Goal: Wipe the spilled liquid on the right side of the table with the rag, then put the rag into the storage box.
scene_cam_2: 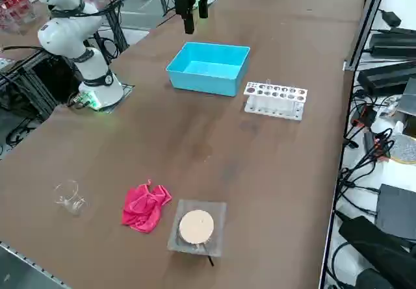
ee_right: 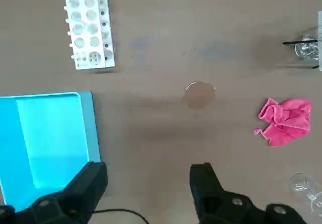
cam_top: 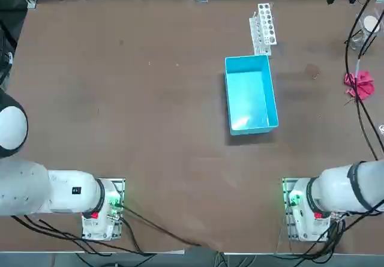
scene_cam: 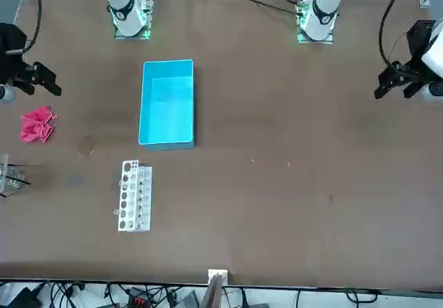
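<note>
Rag (ee_right: 286, 120) lies crumpled on the table (ee_right: 161, 43). Left to right in the wrist view: the storage box (ee_right: 45, 138), a white test-tube rack (ee_right: 88, 25), the spilled liquid (ee_right: 199, 94), then the pink cloth near a glass beaker (ee_right: 302, 183). The right gripper (ee_right: 151, 176) hangs above bare tabletop, fingers spread wide, holding nothing.

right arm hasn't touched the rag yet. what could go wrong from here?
1. The rag lies near a small glass beaker and a round disc on a square base; a wide approach may knock them.
2. The spilled liquid is faint, so a wipe could miss part of it.
3. The test-tube rack sits just past the storage box; an overshot drop could hit it.
The right gripper hangs above the table, fingers open and empty.
</note>
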Tool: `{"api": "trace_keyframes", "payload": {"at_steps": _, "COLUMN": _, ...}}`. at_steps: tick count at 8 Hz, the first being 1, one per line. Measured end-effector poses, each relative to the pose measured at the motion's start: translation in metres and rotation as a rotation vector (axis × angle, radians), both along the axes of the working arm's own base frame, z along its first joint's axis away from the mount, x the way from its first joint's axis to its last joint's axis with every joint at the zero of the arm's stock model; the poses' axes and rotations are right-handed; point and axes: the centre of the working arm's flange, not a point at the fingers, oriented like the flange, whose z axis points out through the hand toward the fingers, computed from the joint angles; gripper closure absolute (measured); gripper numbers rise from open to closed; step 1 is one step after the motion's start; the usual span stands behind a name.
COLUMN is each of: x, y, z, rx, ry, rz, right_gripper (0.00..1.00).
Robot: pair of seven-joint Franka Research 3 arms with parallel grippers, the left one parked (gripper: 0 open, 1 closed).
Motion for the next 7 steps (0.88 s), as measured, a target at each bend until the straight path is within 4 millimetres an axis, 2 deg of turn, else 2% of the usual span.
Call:
{"api": "trace_keyframes", "payload": {"at_steps": 5, "x": -0.0003, "y": -0.0001, "z": -0.0002, "rx": 0.000, "ry": 0.003, "rz": 0.000, "right_gripper": 0.00}}
{"api": "trace_keyframes", "payload": {"at_steps": 7, "x": -0.0059, "y": 0.0000, "z": -0.0052, "rx": 0.002, "ry": 0.056, "rz": -0.001, "right_gripper": 0.00}}
